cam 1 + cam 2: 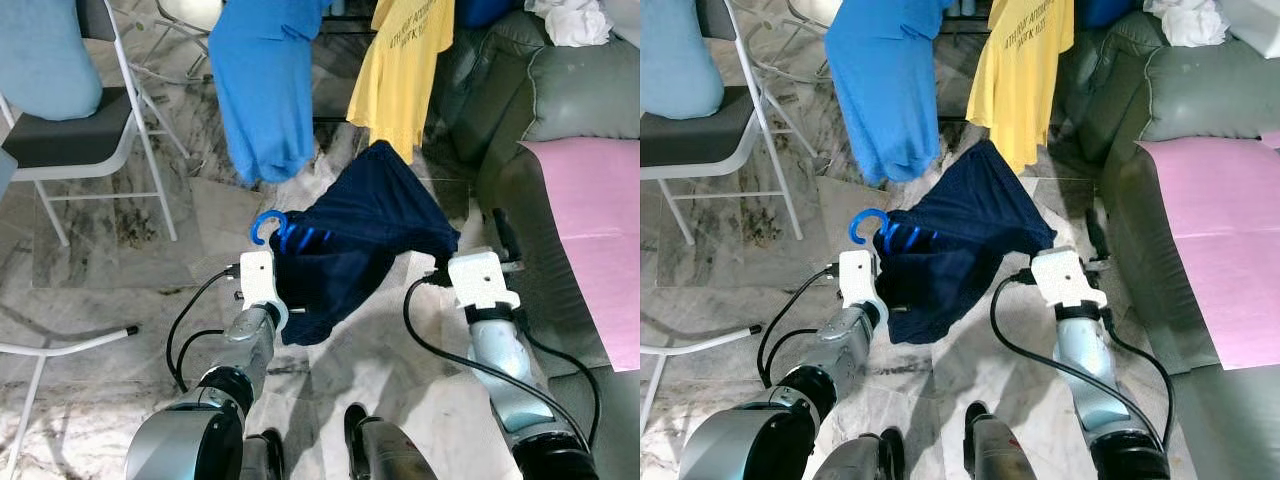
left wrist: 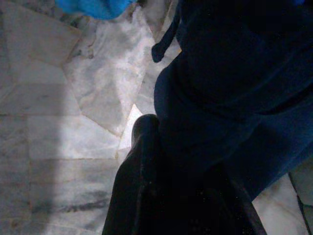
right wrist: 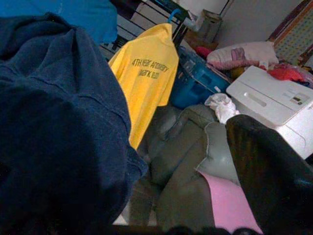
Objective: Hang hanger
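Marble floor (image 1: 110, 270) of grey-veined white slabs spreading under everything. At far left, standing on it, a white folding chair (image 1: 90, 140) with a dark seat and a pale blue cloth (image 1: 45, 55) lying over its back. Hanging just right of the chair, a bright blue garment (image 1: 265, 85), and beside that a yellow T-shirt (image 1: 400, 65) with dark lettering across the chest.

Reaching up from the bottom left, the left gripper (image 1: 272, 262), its white wrist housing sitting just under a blue hanger (image 1: 268, 226), whose hook is curling up and left out of the cloth. Draping over the hanger and spreading right, a navy garment (image 1: 375, 215), sagging between the two arms. In the left wrist view, one black finger (image 2: 144, 161) lying against the dark cloth; hard telling whether this gripper is closed on anything, the fabric hiding its tips.

Rising from the bottom right, the right gripper (image 1: 480, 245), pressing against the navy garment's right edge; equally hard telling how wide it is standing, with cloth covering one side in its wrist view.

Along the right, a grey-green sofa (image 1: 560, 100) carrying a pink sheet (image 1: 595, 230), with white cloth (image 1: 575, 20) bunching on its back.
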Tool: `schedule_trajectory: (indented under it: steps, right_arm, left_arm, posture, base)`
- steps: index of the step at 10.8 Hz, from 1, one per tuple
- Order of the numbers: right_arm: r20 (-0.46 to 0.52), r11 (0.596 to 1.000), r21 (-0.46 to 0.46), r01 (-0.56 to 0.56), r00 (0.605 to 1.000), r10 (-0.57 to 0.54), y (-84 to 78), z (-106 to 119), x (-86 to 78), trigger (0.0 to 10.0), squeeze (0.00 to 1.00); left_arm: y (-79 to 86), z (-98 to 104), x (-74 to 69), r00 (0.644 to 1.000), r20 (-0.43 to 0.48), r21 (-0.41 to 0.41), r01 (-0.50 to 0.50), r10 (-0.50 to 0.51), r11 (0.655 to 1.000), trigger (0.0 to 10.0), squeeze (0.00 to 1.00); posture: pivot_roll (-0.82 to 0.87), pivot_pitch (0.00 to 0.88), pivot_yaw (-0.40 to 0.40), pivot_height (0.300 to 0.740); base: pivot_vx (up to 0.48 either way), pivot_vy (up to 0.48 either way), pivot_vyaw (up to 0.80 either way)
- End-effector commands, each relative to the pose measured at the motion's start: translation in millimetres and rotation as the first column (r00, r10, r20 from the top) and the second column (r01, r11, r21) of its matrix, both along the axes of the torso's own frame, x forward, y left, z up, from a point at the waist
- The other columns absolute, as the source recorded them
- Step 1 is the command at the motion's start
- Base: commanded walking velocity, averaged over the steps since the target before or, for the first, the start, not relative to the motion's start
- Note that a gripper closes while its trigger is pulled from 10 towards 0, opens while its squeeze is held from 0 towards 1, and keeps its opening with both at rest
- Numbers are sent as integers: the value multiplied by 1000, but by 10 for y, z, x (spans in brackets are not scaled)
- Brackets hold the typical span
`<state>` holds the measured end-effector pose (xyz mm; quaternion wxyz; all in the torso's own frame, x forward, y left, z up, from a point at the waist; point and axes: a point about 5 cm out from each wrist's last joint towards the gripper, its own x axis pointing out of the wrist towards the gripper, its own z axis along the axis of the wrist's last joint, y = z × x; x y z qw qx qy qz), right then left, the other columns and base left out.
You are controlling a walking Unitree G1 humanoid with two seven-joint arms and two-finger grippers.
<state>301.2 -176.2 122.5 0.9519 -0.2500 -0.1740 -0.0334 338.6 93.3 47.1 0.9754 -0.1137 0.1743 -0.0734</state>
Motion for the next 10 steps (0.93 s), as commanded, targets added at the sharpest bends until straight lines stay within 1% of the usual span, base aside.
schedule_trajectory:
  steps: [1, 2, 3, 4, 5, 6, 7, 8, 9, 10]
  right_arm:
    - [-61, 1000, 28, 1, 998, 0, -81, -82, -38, 10000, 1000]
    - [-185, 995, 79, -59, 980, 73, -16, -240, -39, 10000, 1000]
    - [-388, 976, 118, -181, 897, 213, 126, -549, -121, 10000, 1000]
    - [-532, 946, 141, -292, 783, 321, 239, -787, -249, 10000, 1000]
    - [-649, 892, 205, -402, 627, 432, 337, -997, -444, 10000, 1000]
    - [-674, 870, 193, -454, 584, 454, 350, -1033, -503, 10000, 1000]
    - [-702, 853, 232, -468, 526, 480, 345, -1084, -554, 10000, 1000]
    - [-719, 846, 198, -494, 514, 468, 339, -1099, -571, 10000, 1000]
    - [-688, 850, 243, -467, 535, 491, 346, -1057, -539, 10000, 1000]
    - [-694, 889, 246, -387, 570, 440, 265, -1138, -523, 10000, 1000]
  left_arm:
    - [195, 51, 52, 993, 18, -24, -115, 115, 993, 9412, 0]
    - [204, 57, 60, 992, 12, -34, -128, 128, 991, 9529, 0]
    - [201, 78, 77, 991, 12, -44, -130, 130, 991, 9647, 0]
    - [191, 93, 87, 992, 15, -51, -127, 128, 991, 9608, 0]
    - [177, 99, 91, 992, 16, -54, -120, 121, 991, 9529, 0]
    - [170, 99, 91, 993, 15, -54, -118, 119, 991, 9608, 0]
    - [167, 95, 88, 993, 13, -56, -118, 119, 991, 9569, 0]
    - [164, 92, 87, 993, 9, -57, -117, 118, 992, 9725, 0]
    - [147, 89, 84, 994, 8, -57, -107, 108, 993, 9725, 0]
    - [144, 70, 70, 995, 4, -53, -103, 103, 993, 9843, 0]
  posture:
    - [-248, 210, 79, 740]
    - [-250, 210, 77, 740]
    - [-250, 211, 78, 740]
    - [-251, 212, 79, 740]
    - [-250, 213, 81, 740]
    - [-250, 213, 81, 740]
    - [-250, 212, 84, 740]
    - [-250, 213, 86, 740]
    - [-250, 212, 84, 740]
    - [-249, 213, 85, 740]
  base:
    - [0, 0, 0]
    - [0, 0, 0]
    - [0, 0, 0]
    - [0, 0, 0]
    - [0, 0, 0]
    - [0, 0, 0]
    - [0, 0, 0]
    - [0, 0, 0]
    - [0, 0, 0]
    - [0, 0, 0]
